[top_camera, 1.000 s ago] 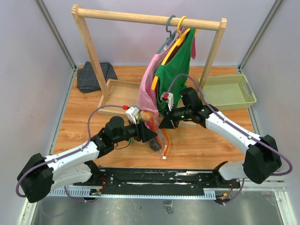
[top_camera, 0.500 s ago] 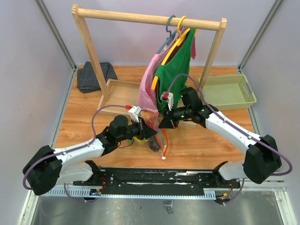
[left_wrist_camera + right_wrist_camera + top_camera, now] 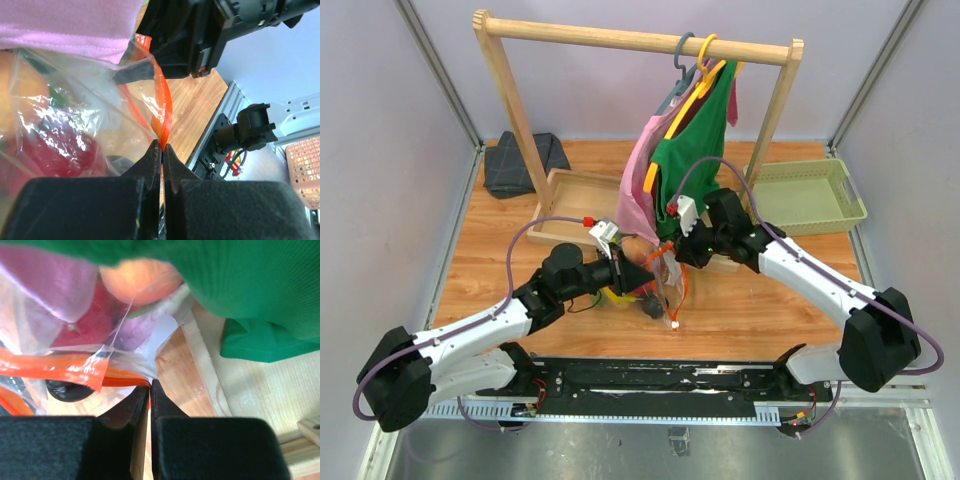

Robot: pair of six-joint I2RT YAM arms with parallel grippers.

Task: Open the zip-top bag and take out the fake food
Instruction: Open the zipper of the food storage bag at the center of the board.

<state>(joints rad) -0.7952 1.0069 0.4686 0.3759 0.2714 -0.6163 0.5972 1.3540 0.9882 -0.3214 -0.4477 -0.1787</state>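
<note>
The clear zip-top bag (image 3: 655,275) hangs between my two grippers just above the table, its orange-red zip strip (image 3: 164,107) parted into a loop. My left gripper (image 3: 162,146) is shut on one side of the strip. My right gripper (image 3: 150,382) is shut on the other side of the strip (image 3: 60,367). Fake food shows through the plastic: a red round piece (image 3: 55,150), a peach-coloured one (image 3: 137,282) and a purple one (image 3: 137,330). The small white slider (image 3: 673,324) dangles at the strip's low end.
A wooden clothes rack (image 3: 630,40) stands behind, with a pink garment (image 3: 638,190) and a green one (image 3: 695,145) hanging right over the bag. A wooden tray (image 3: 570,200) lies at its foot, a green basket (image 3: 810,195) at the right, a dark folded cloth (image 3: 520,160) at the back left.
My left gripper has shut on the bag's zip strip. Both grippers have drawn slightly apart and the bag's mouth has spread open; the bag sits a little higher.
</note>
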